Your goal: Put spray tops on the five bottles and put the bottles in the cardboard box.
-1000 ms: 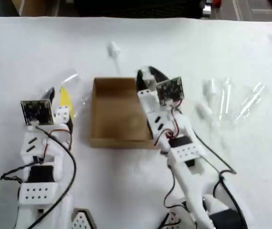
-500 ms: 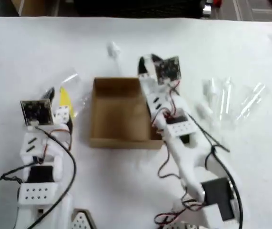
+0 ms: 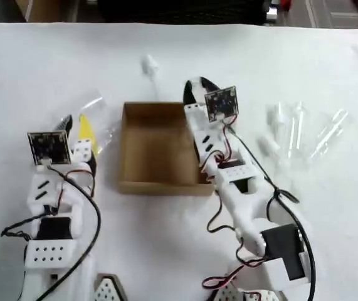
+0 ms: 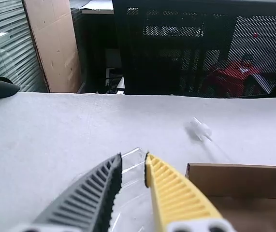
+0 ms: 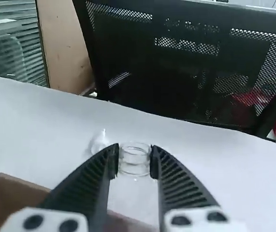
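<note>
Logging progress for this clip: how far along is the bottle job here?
Done: nothing; the cardboard box holds no bottles. In hand: the right pincer grips an uncapped bottle, the left pincer a clear piece. Left: a spray top and more bottles lie loose on the table.

Right arm [image 3: 229, 172] overhangs right wall of the cardboard box [image 3: 157, 186], left half open

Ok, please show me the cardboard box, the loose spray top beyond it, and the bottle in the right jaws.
cardboard box [image 3: 157, 150], high view, its bare floor.
spray top [image 3: 148, 64], high view, its white head.
bottle [image 5: 135, 159], right wrist view, its clear wall near the mouth.
</note>
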